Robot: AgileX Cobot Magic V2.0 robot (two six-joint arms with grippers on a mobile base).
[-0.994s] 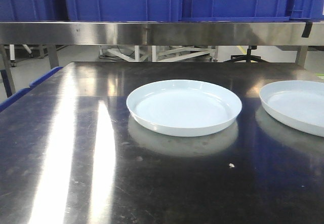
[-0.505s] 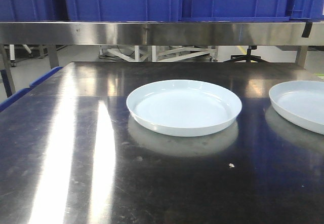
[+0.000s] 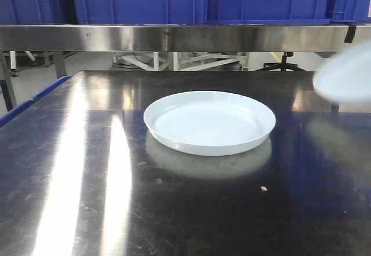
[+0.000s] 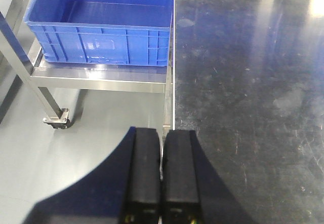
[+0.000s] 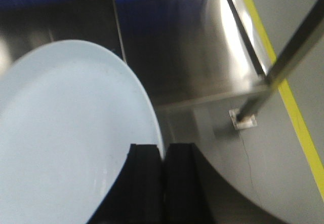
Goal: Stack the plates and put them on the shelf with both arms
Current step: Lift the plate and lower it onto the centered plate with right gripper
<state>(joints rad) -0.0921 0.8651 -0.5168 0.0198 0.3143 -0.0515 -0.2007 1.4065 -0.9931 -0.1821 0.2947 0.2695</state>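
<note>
My right end effector [image 5: 162,150] pinches the rim of a plate [image 5: 66,133], which spreads toward ten o'clock. My left end effector [image 4: 162,138] is pressed together above the counter [image 4: 243,82] edge.

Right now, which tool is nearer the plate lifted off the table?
Right. The right tool pinches the rim of the lifted plate. The left tool hangs shut over the edge of the table, near a blue crate, with no plate in its view.
</note>
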